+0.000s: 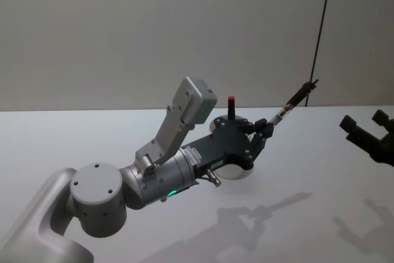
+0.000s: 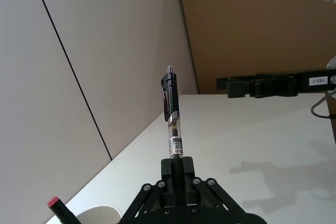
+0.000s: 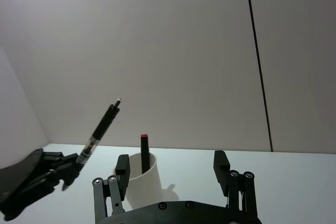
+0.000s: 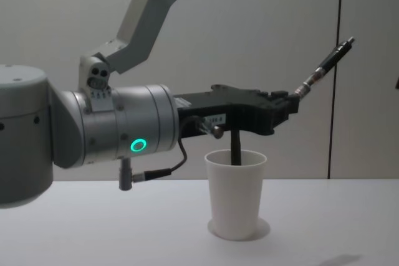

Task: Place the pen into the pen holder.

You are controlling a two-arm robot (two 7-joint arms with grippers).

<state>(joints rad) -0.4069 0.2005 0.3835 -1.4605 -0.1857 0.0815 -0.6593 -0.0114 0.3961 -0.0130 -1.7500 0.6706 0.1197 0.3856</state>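
As our left gripper (image 4: 290, 103) hangs just above the plain white paper cup pen holder (image 4: 235, 200), clenched on the tip end of the slim pen with a clear barrel and black clip (image 4: 324, 66), the pen slants up and rightward, outside the rim. We judge it needs tilting upright. A black, red-capped marker (image 4: 235, 144) stands inside the cup. Our right gripper (image 1: 367, 124) sits far right, fingers spread.

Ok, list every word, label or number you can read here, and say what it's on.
No text is readable.
Sticker on the pen: print too small to read.
White label behind the right gripper: blurred.
Label on the left gripper body: blurred.
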